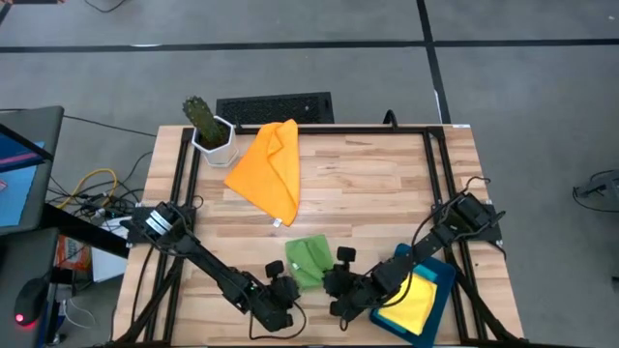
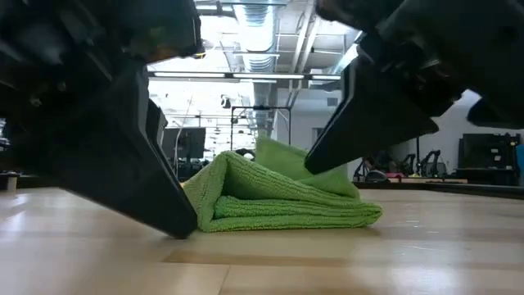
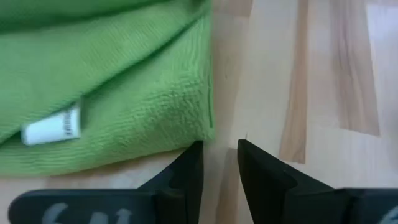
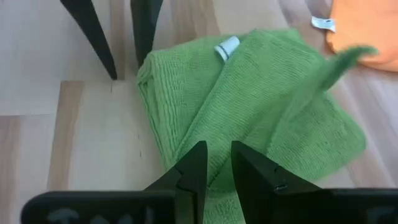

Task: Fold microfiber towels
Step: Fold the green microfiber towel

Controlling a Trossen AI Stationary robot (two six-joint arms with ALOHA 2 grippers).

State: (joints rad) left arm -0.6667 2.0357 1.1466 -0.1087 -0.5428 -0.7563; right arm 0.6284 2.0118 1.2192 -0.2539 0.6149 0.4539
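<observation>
A green microfiber towel lies folded over in several layers near the table's front edge, one flap standing up at its far side. My left gripper stands low at the towel's near left corner, open by a narrow gap with bare wood between the fingers. My right gripper slants down over the towel's near right part, also open by a narrow gap, with green cloth showing past the fingers. An orange towel lies crumpled at the far left. My left gripper has one fingertip right beside the towel's corner; whether it touches the cloth I cannot tell. My right gripper has its fingertips at the towel's upper layer, coming from above and the near right; whether they touch it I cannot tell.
A dark teal tray at the near right holds a yellow towel over a blue one. A potted cactus and a black keyboard stand at the far edge. Black frame rails run along both sides of the table.
</observation>
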